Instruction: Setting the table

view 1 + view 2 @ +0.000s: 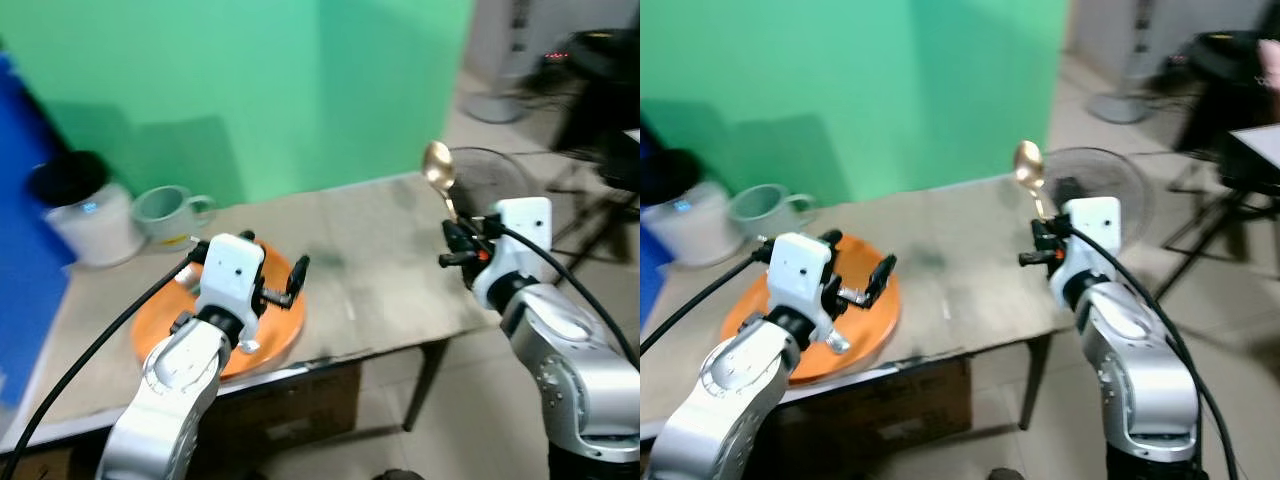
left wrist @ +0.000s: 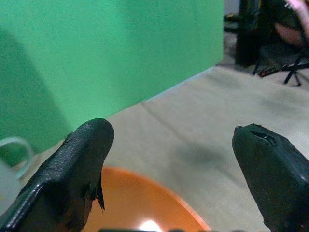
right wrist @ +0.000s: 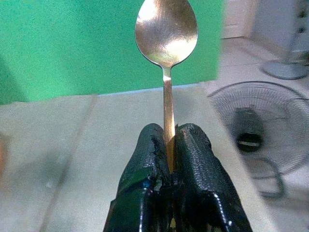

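Note:
An orange plate lies near the front left edge of the beige table. My left gripper hovers well above the plate's far side, open and holding nothing. In the left wrist view its fingertips stand wide apart over the plate. My right gripper is raised over the table's right end, shut on the handle of a golden spoon. The spoon stands upright, bowl upward, clamped between the fingers.
A pale green mug and a white container with a black lid stand at the table's back left, beside a blue object. A green wall backs the table. A floor fan lies beyond the right end, with dark furniture further right.

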Motion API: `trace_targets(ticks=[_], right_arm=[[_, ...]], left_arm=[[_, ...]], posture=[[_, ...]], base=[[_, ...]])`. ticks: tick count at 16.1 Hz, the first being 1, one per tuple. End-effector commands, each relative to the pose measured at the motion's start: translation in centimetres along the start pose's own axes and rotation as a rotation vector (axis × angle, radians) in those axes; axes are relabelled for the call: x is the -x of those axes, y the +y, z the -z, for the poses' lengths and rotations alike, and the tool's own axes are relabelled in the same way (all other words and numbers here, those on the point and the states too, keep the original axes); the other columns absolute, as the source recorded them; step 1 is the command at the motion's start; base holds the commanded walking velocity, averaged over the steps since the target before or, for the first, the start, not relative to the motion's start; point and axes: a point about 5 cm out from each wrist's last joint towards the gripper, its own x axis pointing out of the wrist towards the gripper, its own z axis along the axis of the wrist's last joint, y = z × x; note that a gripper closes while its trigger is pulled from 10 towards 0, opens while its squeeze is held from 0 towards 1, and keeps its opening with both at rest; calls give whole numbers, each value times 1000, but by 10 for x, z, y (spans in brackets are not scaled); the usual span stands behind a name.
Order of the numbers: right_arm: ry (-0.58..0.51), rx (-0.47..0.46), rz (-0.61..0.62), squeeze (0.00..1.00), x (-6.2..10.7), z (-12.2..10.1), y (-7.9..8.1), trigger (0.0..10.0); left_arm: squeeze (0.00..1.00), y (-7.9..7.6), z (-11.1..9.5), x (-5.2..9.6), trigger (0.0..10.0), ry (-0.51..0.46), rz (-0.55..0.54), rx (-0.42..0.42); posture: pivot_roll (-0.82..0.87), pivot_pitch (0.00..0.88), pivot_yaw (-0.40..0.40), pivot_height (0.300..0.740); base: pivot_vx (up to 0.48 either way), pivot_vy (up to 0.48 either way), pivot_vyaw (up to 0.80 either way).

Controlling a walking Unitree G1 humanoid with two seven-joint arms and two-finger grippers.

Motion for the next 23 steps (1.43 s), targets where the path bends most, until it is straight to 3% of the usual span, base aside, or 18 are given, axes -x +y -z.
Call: trace_targets(ticks=[1, 4, 7, 17, 23], right_arm=[[2, -6, -5, 0, 0, 0, 1, 10000], [22, -54, 4, 0, -4, 3, 0, 10000], [53, -55, 128, 0, -13, 14, -8, 10000], [82, -38, 172, 0, -12, 19, -13, 10000], [83, -22, 169, 0, -17, 18, -9, 10000]], left_arm=[[0, 4, 2, 0, 10000, 6, -25, -1], [0, 8, 8, 4, 10000, 22, -79, -30], [0, 20, 11, 6, 10000, 32, -195, -57], [0, 24, 10, 9, 10000, 23, -169, -24], [0, 41, 7, 6, 10000, 17, -201, -33]], posture=[[-108, 0, 79, 740], [-94, 0, 59, 740], [-84, 0, 54, 740], [-86, 0, 62, 740], [-85, 0, 67, 740]], base=[[0, 0, -800], [0, 0, -800], [0, 0, -800], [25, 0, -800], [290, 0, -800]])
